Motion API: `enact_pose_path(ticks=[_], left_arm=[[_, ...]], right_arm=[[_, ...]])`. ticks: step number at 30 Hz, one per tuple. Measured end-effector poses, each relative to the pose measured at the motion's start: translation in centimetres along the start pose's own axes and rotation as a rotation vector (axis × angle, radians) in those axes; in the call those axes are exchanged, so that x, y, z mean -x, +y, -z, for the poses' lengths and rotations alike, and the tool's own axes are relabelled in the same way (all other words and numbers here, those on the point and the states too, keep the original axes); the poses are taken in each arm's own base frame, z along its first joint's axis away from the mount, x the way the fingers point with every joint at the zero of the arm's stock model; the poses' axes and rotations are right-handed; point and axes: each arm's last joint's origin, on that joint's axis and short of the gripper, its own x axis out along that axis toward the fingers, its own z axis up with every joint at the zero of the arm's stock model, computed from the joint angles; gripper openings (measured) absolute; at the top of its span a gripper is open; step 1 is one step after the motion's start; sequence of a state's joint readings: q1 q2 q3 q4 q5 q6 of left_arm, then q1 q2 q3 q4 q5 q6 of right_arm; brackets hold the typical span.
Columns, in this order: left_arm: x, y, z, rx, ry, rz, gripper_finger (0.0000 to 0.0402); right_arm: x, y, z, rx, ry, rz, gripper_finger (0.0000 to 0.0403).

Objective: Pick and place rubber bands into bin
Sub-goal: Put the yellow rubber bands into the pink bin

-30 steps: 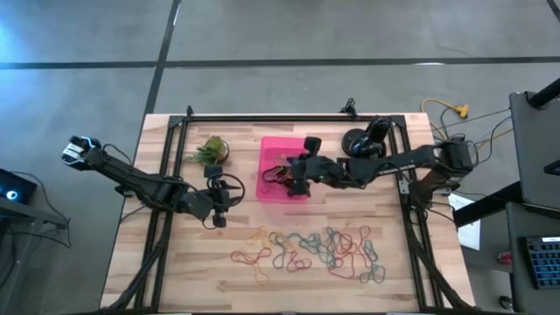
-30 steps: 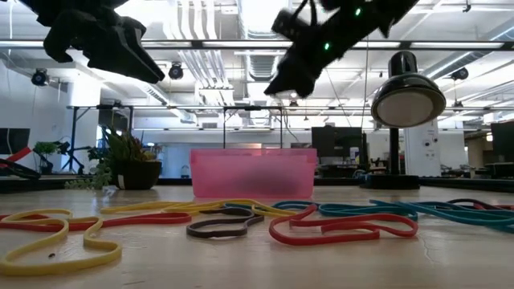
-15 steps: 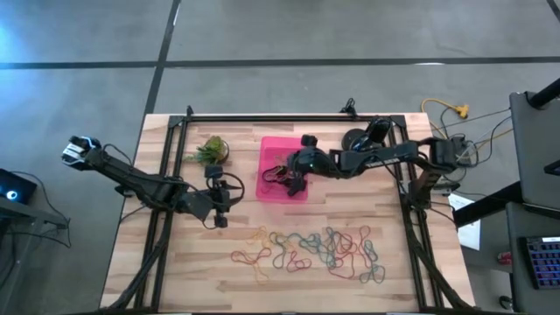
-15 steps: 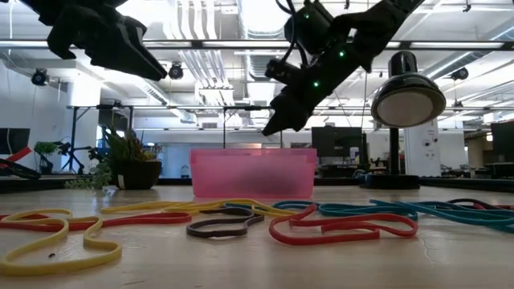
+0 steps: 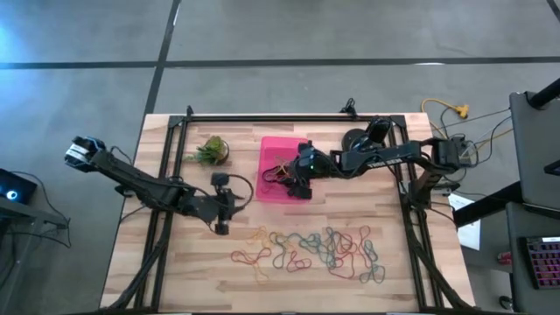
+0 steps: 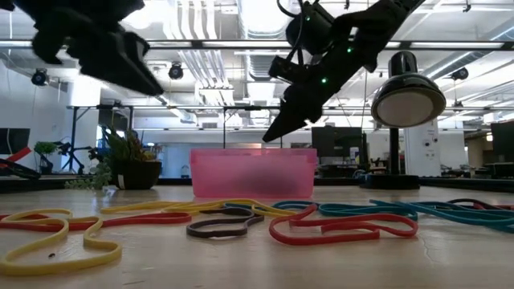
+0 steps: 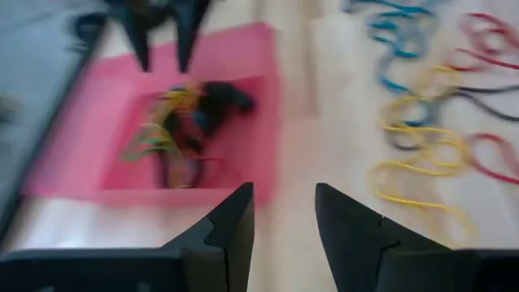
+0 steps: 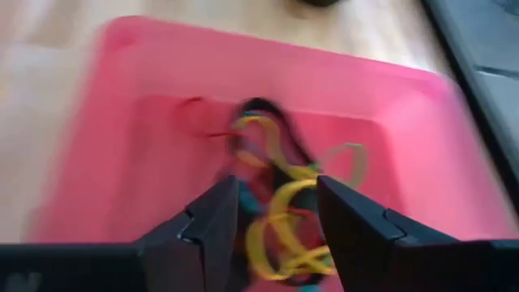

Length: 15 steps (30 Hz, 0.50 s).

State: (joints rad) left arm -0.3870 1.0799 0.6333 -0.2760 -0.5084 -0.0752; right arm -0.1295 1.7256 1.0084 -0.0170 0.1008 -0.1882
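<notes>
High view: right gripper [image 5: 297, 181] spread over bin [image 5: 271, 194], left gripper [image 5: 229, 208] parted, no legible writing

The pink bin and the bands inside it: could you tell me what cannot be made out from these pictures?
- Count of rubber bands in the bin: tangled and blurred in both wrist views; too small in the high view, partly under the right gripper.
- Bin contents in the low view: the translucent wall hides them.
- Band count on the table: overlapping and too small in the high view.
</notes>
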Motion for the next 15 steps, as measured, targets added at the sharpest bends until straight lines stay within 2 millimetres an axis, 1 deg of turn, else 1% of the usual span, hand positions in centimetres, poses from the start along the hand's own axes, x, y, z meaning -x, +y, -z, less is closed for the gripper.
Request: enact_pose_path(ticks=[4, 7, 9, 12, 15], left_arm=[[-1.4, -1.2, 0.0, -0.004, 0.013, 0.136, 0.0116], [-2.4, -1.9, -0.3, 0.006, -0.006, 0.192, 0.0116], [-3.0, -2.4, -0.3, 0.009, -0.011, 0.222, 0.0116], [-3.9, -3.0, 0.1, 0.027, 0.032, 0.275, 0.0116], [-4.5, -3.7, 0.8, 0.074, 0.1, 0.288, 0.0116]], right_arm=[[0.8, 2.4, -0.4, 0.082, -0.003, -0.06, 0.0166], [1.9, 4.6, -1.0, 0.156, -0.024, -0.105, 0.0159], [3.0, 6.1, -1.3, 0.197, -0.039, -0.137, 0.0153], [4.9, 8.0, -1.7, 0.24, -0.05, -0.184, 0.0144], [6.9, 9.7, -1.8, 0.236, -0.05, -0.231, 0.0137]])
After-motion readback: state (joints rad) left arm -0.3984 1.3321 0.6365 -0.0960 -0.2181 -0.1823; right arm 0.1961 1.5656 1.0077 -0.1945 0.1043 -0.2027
